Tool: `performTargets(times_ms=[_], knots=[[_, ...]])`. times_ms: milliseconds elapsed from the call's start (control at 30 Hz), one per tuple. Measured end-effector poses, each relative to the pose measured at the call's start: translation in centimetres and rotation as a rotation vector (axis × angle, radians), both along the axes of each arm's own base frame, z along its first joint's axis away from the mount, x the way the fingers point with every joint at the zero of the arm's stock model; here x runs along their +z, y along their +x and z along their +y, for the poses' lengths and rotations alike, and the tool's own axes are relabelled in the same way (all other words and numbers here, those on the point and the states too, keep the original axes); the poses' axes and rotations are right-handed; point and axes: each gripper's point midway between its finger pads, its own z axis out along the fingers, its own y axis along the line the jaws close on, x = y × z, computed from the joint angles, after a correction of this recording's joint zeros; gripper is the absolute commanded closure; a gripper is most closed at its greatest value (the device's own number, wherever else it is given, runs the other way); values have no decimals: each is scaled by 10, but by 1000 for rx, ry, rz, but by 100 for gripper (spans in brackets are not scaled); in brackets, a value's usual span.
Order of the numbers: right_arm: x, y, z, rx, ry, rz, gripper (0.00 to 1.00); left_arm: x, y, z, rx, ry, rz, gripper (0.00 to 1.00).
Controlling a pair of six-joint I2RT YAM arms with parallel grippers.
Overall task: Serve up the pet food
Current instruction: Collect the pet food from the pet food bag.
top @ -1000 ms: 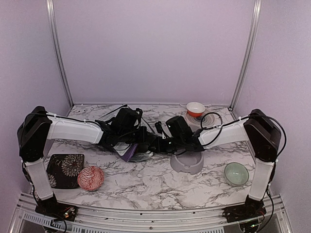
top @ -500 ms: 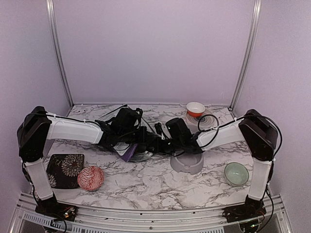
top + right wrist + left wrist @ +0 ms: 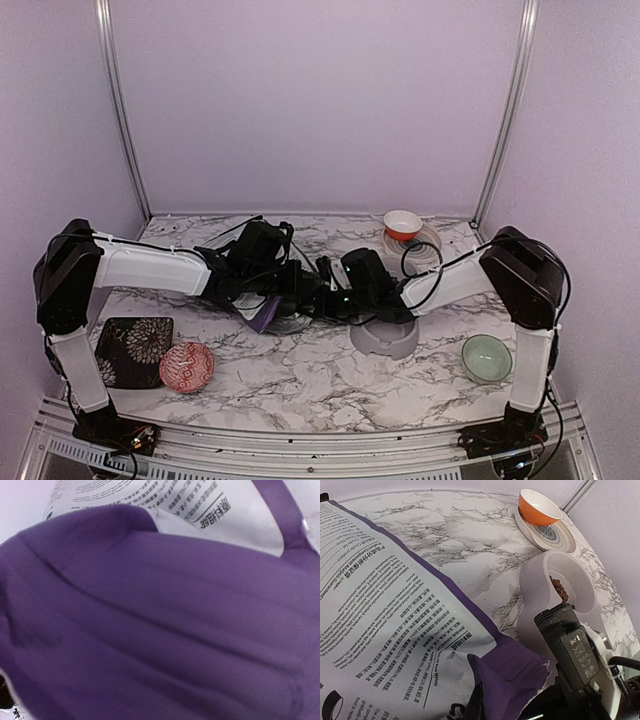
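Note:
The pet food [image 3: 560,589] is a small heap of brown kibble in one bowl of the grey double feeder [image 3: 535,580], which also shows in the top view [image 3: 385,340]. The purple and white food bag [image 3: 395,620] hangs tilted from my left gripper [image 3: 481,700], which is shut on its purple corner; one dark finger [image 3: 474,706] lies against it. In the top view the bag [image 3: 262,312] sits left of the feeder. My right gripper [image 3: 322,300] is right up against the bag; purple bag [image 3: 160,630] fills its wrist view and hides the fingers.
An orange bowl [image 3: 402,223] stands on a striped plate [image 3: 555,536] at the back right. A pale green bowl [image 3: 487,357] is at the front right. A red patterned bowl [image 3: 186,365] and a dark flowered plate [image 3: 133,348] are at the front left.
My right arm has reached further left, bringing its gripper closer to the bag. The left arm and the bag have hardly moved.

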Motion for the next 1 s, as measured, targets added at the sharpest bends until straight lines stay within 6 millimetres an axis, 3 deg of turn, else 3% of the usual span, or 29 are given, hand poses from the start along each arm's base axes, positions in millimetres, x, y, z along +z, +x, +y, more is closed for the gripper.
performTargets(times_ms=[467, 1000], knots=[[-5, -5, 5, 27, 60, -2, 100, -1, -2, 1, 3, -4, 8, 100], [-3, -21, -9, 35, 91, -13, 100, 1, -4, 5, 2, -1, 8, 100]])
